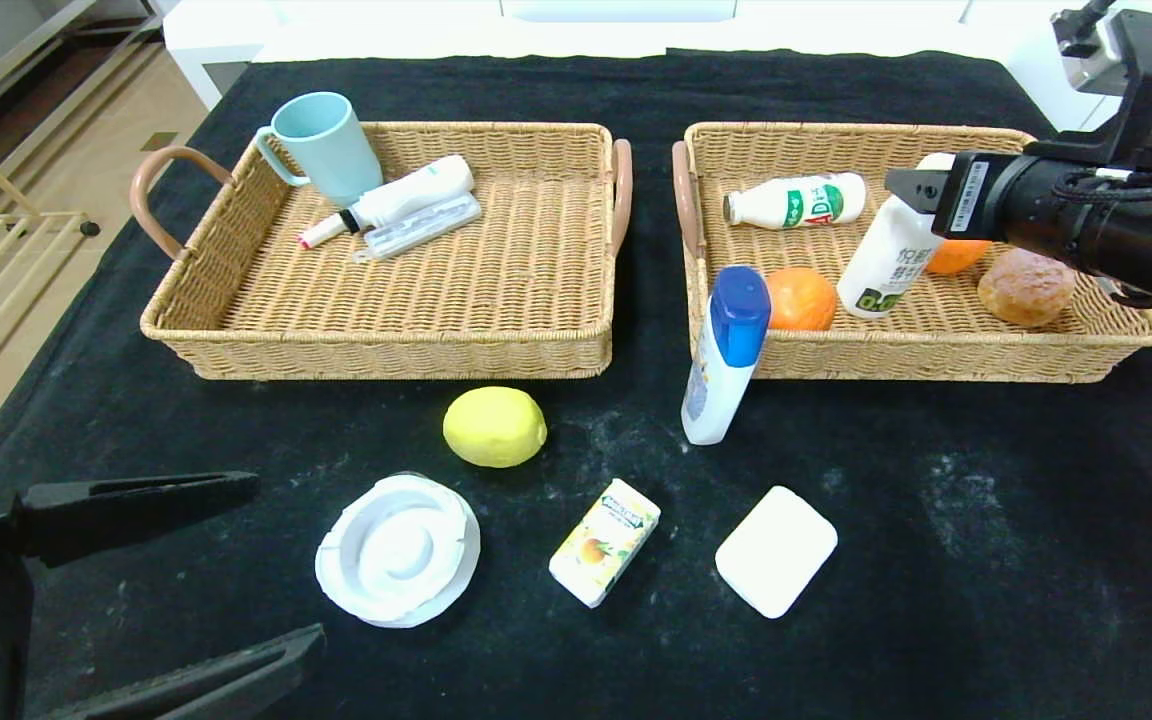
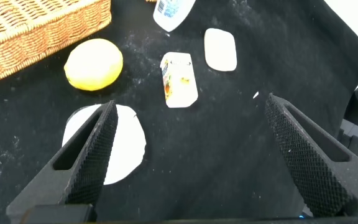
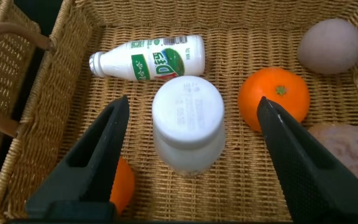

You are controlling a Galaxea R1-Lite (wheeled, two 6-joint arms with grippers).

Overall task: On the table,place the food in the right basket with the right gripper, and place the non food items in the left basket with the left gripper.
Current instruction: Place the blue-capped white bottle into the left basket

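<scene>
**White bottle let go in the right basket; lemon and juice box left for your right arm**

Your right gripper (image 3: 188, 158) hangs over the right basket (image 1: 921, 355), jaws spread clear on either side of the white bottle (image 3: 187, 124), which stands upright on the weave between two oranges. That rigid, smooth plastic bottle looks top-heavy and could tip if brushed as you lift away.

Next food: the lemon (image 1: 494, 426), firm, round and waxy, likely to roll, so close across its middle. The juice box (image 1: 604, 541) is light cardboard; take its long flat sides gently.

Your left gripper (image 2: 188, 149) waits wide open above the white dish (image 1: 398, 549), round and hollowed.
</scene>
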